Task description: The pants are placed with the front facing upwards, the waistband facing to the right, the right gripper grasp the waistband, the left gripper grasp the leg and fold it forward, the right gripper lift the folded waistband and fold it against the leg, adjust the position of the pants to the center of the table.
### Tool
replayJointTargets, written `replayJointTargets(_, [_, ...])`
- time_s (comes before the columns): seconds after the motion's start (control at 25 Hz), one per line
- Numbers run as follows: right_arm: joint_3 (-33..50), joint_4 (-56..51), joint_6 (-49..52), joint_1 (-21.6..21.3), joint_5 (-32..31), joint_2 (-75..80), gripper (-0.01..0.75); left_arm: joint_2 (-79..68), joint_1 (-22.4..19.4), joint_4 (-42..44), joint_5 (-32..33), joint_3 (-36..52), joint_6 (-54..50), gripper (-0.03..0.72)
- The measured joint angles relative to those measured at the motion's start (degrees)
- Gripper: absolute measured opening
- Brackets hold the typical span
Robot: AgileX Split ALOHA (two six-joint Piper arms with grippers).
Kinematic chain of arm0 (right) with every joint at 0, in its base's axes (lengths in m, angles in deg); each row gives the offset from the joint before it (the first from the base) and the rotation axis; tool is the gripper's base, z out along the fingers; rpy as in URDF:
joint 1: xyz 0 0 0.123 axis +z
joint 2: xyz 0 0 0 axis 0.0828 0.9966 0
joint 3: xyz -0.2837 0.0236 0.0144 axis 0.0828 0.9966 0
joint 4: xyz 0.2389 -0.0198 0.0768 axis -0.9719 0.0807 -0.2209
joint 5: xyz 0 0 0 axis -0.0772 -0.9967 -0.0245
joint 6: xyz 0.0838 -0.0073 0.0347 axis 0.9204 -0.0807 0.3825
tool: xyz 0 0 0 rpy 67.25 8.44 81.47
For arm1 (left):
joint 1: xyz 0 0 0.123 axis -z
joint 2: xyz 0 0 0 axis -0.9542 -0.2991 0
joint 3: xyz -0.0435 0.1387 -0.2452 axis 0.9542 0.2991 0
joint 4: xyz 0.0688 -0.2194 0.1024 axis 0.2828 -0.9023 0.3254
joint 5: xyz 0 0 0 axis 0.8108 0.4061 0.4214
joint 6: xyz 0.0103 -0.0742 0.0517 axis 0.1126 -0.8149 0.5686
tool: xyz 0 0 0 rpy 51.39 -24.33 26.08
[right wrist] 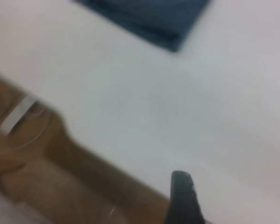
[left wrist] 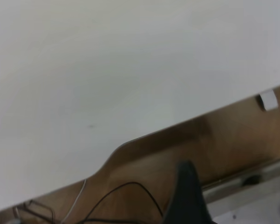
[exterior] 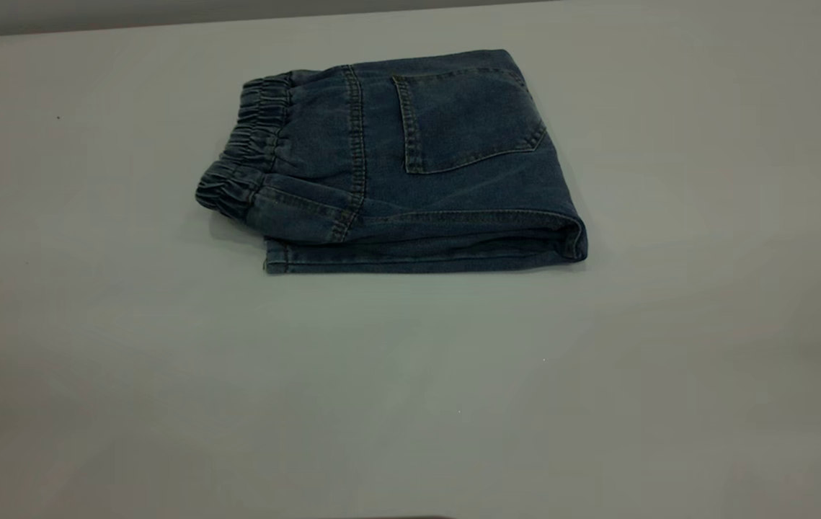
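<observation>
Though unlabelled, folded pants (exterior: 410,166) on table (exterior: 93,360).

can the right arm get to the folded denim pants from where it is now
Probably yes. The folded blue denim pants lie alone on the plain white table, with bare tabletop between them and the right pincer, which sits back near the table's edge. Nothing blocks the path.
</observation>
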Motion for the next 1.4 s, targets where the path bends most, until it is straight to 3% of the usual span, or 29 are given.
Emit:
replayJointTargets(0.28, [0.0,0.0,-0.26,-22.12,0.0,-3.95,0.428,0.0,-11.7,0.0,0.0,0.0,0.0,0.477])
replayJointTargets(0.44, [0.0,0.0,-0.33,-28.44,-0.08,-7.78,0.428,1.12,-14.19,0.05,-0.04,0.0,0.0,0.477])
replayJointTargets(0.92, [-0.06,-0.65,-0.45,-29.27,-0.22,-8.17,0.428,18.2,-14.34,0.05,0.35,0.05,0.0,0.477])
replayJointTargets(1.4, [-0.06,-0.65,-0.45,-29.27,-0.22,-8.17,0.428,18.87,-14.52,0.0,0.75,0.05,-0.11,0.477])
